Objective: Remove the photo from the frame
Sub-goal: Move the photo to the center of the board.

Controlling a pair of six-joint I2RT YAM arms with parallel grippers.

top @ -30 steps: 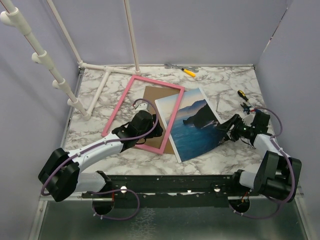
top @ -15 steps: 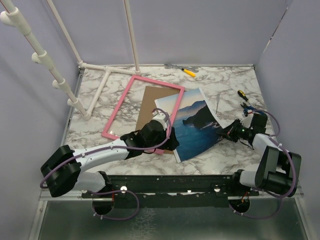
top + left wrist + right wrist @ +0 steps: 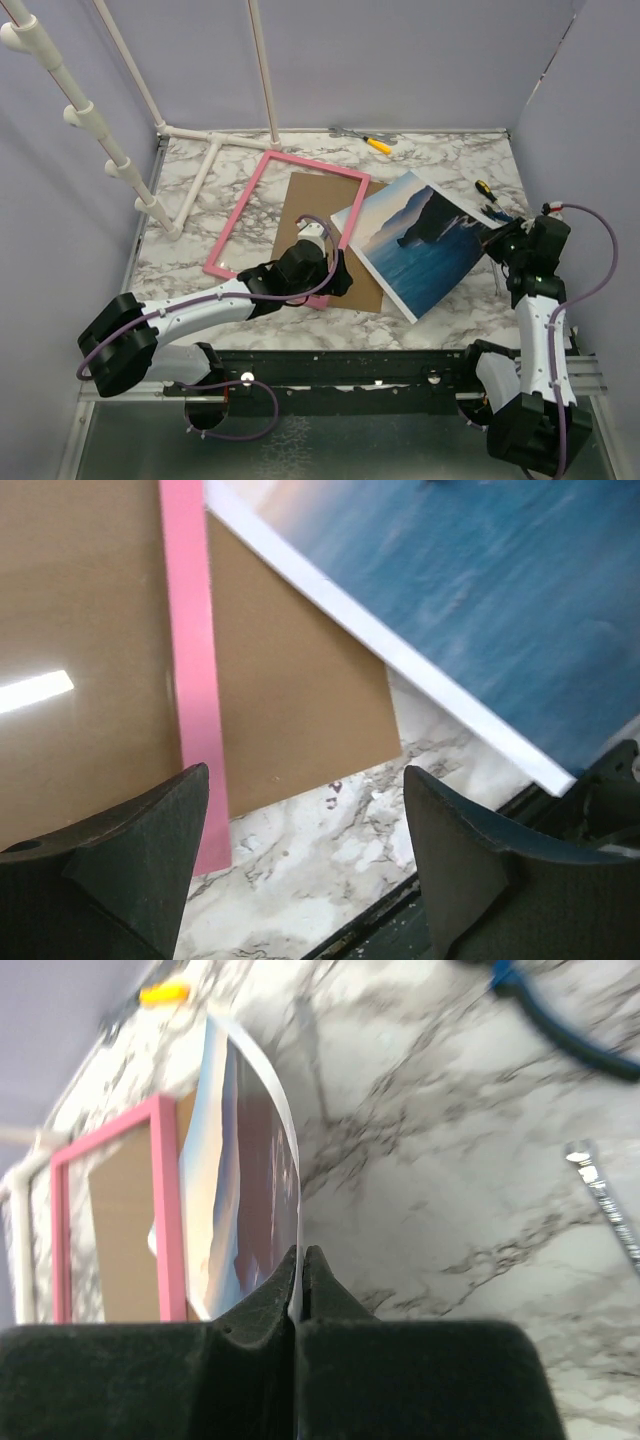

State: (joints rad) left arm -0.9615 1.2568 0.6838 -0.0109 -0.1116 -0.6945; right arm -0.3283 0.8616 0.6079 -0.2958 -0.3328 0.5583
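Note:
The photo (image 3: 420, 250), a blue lake and mountains, hangs tilted over the right half of the table, its right edge raised. My right gripper (image 3: 492, 236) is shut on that edge; in the right wrist view the fingertips (image 3: 300, 1260) pinch the thin curved print (image 3: 245, 1160). The frame (image 3: 262, 182) lies flat with its pink border (image 3: 190, 660) and a brown back board (image 3: 318, 215) showing. The photo's left corner overlaps the frame's right side. My left gripper (image 3: 340, 276) hovers open over the frame's near right corner (image 3: 305, 870), holding nothing.
A white pipe rack (image 3: 200, 170) stands at the back left. A yellow-handled screwdriver (image 3: 378, 145) lies at the back edge. More small tools (image 3: 487, 192) lie by my right gripper, including a blue-handled one (image 3: 540, 1010) and a metal rod (image 3: 605, 1200).
My right gripper has shut on the photo's right edge, lifted it and pulled it to the right, turning it. My left gripper moved from over the frame to its near right corner.

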